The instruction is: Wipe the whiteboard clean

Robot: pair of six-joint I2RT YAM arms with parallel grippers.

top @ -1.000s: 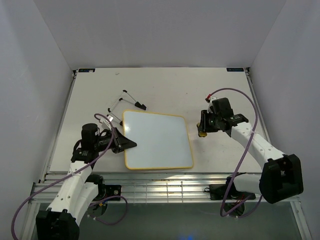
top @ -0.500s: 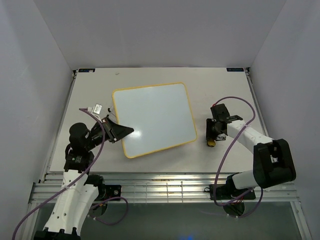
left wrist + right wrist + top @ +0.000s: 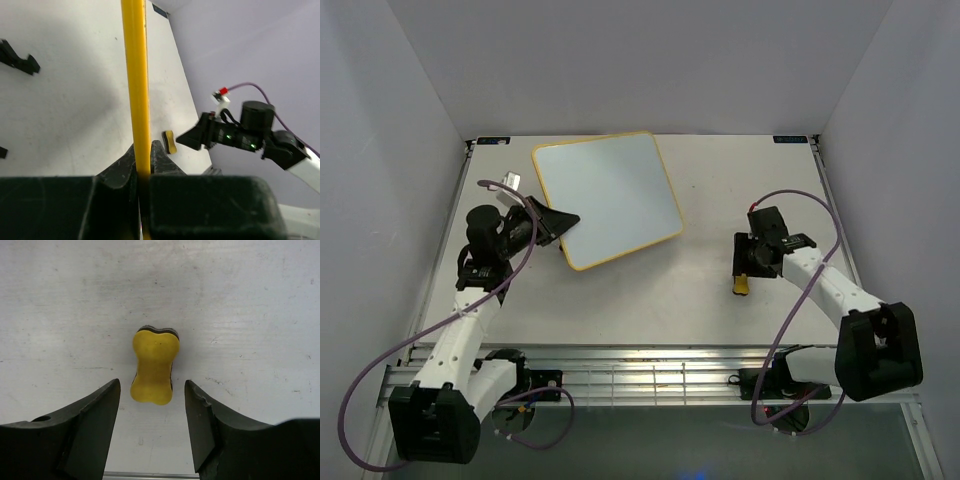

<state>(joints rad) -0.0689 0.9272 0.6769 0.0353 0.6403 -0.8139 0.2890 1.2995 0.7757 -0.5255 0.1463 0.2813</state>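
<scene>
White table, grey-walled enclosure. Left hand: fingers pressed together on the yellow frame of the whiteboard, which sat tilted, apparently raised, over the table's far left. No marks showed on its visible face. Right hand: fingers spread partway and gripping nothing, with the small yellow eraser lying on the table between them, clear of both. Step in hand, by judgement: wiping looked finished and the tools were being set down. The next move would call for the right hand to withdraw without nudging the eraser, and the left to set the whiteboard upright in the stand.
</scene>
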